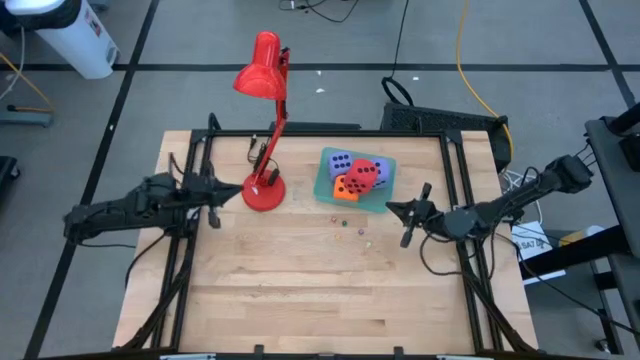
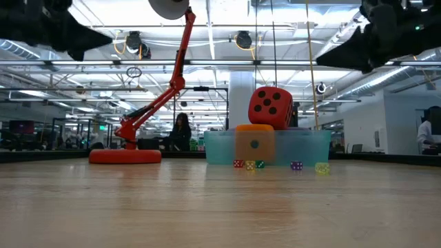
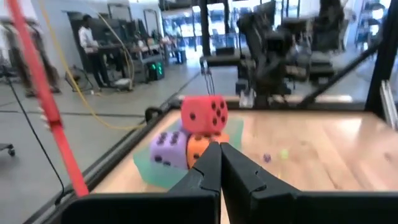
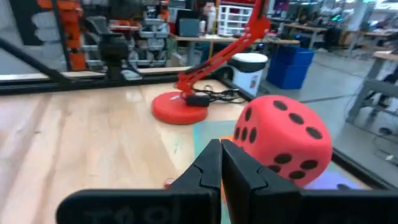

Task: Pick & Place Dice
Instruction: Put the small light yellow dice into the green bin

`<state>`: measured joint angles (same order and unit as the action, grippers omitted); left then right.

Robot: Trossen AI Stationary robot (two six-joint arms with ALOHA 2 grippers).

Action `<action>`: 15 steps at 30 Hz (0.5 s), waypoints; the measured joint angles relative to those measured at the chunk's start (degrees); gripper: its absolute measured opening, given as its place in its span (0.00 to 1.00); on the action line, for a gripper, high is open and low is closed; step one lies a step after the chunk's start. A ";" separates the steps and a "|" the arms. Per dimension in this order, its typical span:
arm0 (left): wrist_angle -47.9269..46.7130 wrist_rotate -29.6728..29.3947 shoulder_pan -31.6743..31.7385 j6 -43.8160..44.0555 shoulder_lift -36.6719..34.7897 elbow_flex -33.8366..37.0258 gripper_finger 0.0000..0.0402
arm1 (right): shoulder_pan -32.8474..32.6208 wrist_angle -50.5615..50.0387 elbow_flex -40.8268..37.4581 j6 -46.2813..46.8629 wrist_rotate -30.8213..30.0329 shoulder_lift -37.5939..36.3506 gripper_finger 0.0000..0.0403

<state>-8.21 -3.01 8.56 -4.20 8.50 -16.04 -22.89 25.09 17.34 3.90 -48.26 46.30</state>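
A shallow teal tray (image 1: pixel 388 200) sits at the table's far middle and holds the dice. The red die (image 1: pixel 363 175) rests tilted on top of the orange die (image 1: pixel 345 188), with a purple die (image 1: pixel 340 162) on the far-left side and another purple one (image 1: pixel 383 168) at its right. In the low view the red die (image 2: pixel 270 107) stands above the orange die (image 2: pixel 254 145). My right gripper (image 1: pixel 392 208) hovers shut, just right of the tray and pointing at it. My left gripper (image 1: pixel 238 190) is shut, raised beside the lamp's base.
A red desk lamp stands left of the tray on its round base (image 1: pixel 264 193), its arm leaning toward the far edge. A few tiny coloured dice (image 1: pixel 352 226) lie on the wood just in front of the tray. Black frame rails (image 1: pixel 470 260) run along the table's sides.
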 joint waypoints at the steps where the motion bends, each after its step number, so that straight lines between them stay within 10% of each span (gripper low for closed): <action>1: 0.87 0.35 0.00 -0.38 0.97 0.74 0.01 | 0.76 1.82 0.00 -0.73 0.27 1.07 0.01; 15: 0.84 -4.91 0.00 -5.87 5.74 1.06 0.03 | 0.93 6.40 0.15 9.93 7.90 11.55 0.15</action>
<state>-7.37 -7.92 8.56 -10.07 14.24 -14.98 -21.97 31.49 17.50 13.83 -40.36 57.85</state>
